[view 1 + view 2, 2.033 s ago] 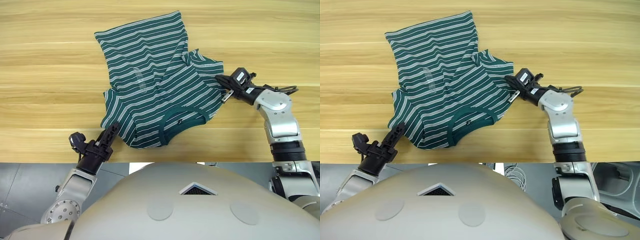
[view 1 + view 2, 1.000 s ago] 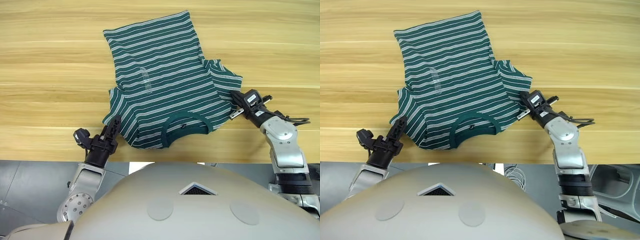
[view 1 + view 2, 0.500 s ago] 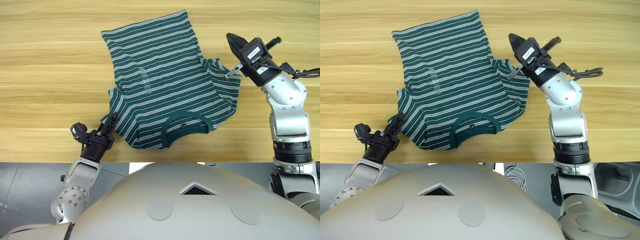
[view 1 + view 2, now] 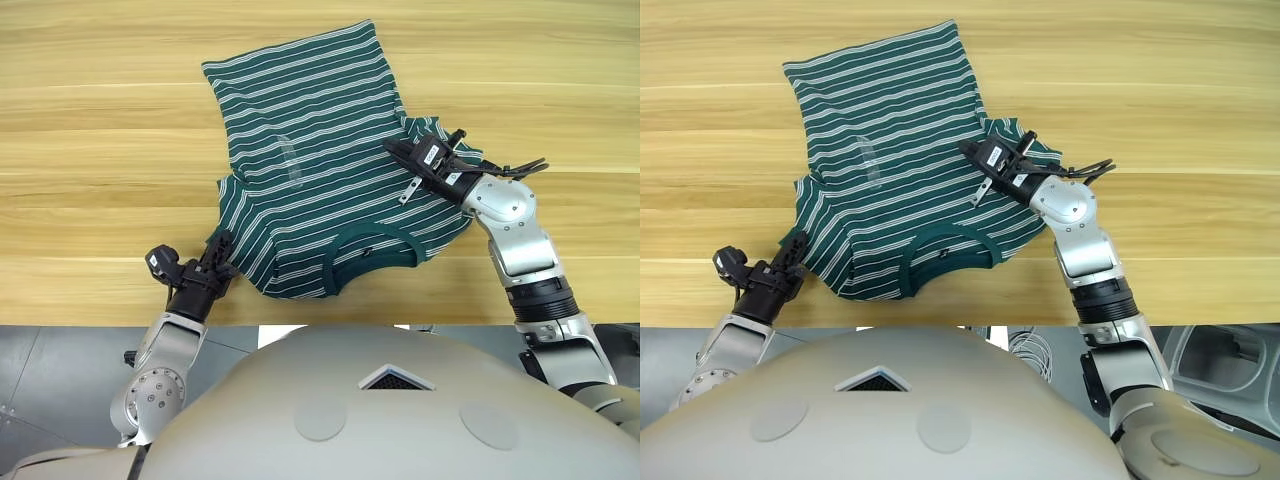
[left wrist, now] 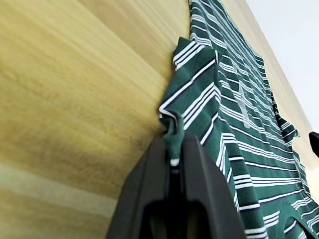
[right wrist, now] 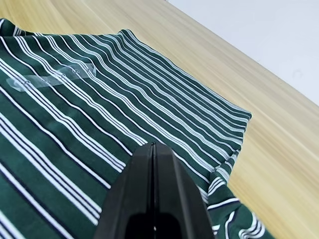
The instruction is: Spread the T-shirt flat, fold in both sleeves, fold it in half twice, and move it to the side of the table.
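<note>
Swung down and inward from above the right sleeve: right gripper (image 4: 392, 148), now over the T-shirt (image 4: 300, 130), at its chest, jaws pressed together, perhaps touching cloth. At the near desk (image 4: 90, 150) edge, left gripper (image 4: 222, 245), jaws pinching the left sleeve hem. Right sleeve partly hidden beneath the arm. Shirt mostly flat mid-desk, collar nearest.

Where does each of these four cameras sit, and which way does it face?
Left eye view: on the head, facing forward and down at the T-shirt on the table; both arms show.
Right eye view: beside it, same aim, both arms.
Left wrist view: left wrist, looking along the left end effector pinching the shirt's edge.
Right wrist view: right wrist, looking past the shut right end effector over the stripes.
Shared: both eyes show one scene; every view sees the T-shirt.
</note>
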{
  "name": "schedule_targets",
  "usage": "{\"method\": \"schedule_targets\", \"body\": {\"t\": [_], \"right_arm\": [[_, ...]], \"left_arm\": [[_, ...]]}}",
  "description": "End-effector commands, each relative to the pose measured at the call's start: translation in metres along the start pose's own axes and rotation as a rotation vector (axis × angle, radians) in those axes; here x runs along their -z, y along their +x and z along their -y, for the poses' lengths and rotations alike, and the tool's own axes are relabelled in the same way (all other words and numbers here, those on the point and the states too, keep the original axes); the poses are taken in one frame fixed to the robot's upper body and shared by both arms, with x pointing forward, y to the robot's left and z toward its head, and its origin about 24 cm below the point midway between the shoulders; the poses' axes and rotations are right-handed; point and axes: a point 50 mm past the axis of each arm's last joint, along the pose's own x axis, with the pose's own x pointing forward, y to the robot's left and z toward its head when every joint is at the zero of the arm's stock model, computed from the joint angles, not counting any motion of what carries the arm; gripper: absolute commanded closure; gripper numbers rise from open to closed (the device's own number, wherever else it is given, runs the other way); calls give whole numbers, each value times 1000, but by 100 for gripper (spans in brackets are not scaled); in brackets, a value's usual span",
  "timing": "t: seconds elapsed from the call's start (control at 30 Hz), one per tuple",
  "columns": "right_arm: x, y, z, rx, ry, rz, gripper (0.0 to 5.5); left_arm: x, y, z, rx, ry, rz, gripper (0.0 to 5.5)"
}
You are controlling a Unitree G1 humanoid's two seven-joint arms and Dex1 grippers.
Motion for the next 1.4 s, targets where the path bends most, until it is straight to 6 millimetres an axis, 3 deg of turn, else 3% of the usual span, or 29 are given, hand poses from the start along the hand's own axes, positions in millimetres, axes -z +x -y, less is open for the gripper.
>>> {"method": "schedule_targets", "body": {"t": [0.03,0.3,0.6,0.8,1.03,1.23,1.4], "right_arm": [[10,8,-13,-42,27,-32,550],[40,6,-29,-140,49,-234,550],[40,10,-25,-104,61,-228,550],[38,11,-26,-98,67,-212,550],[35,14,-32,-92,69,-200,550],[35,15,-39,-80,82,-192,550],[35,16,-45,-76,98,-186,550]], "left_arm": [[-8,1,5,3,76,50,545],[-15,2,29,79,195,101,545],[-4,6,53,172,257,47,545],[12,15,73,264,469,-50,545],[42,25,62,289,705,-207,545],[42,27,55,272,779,-243,545],[34,20,65,321,818,-217,452]]}}
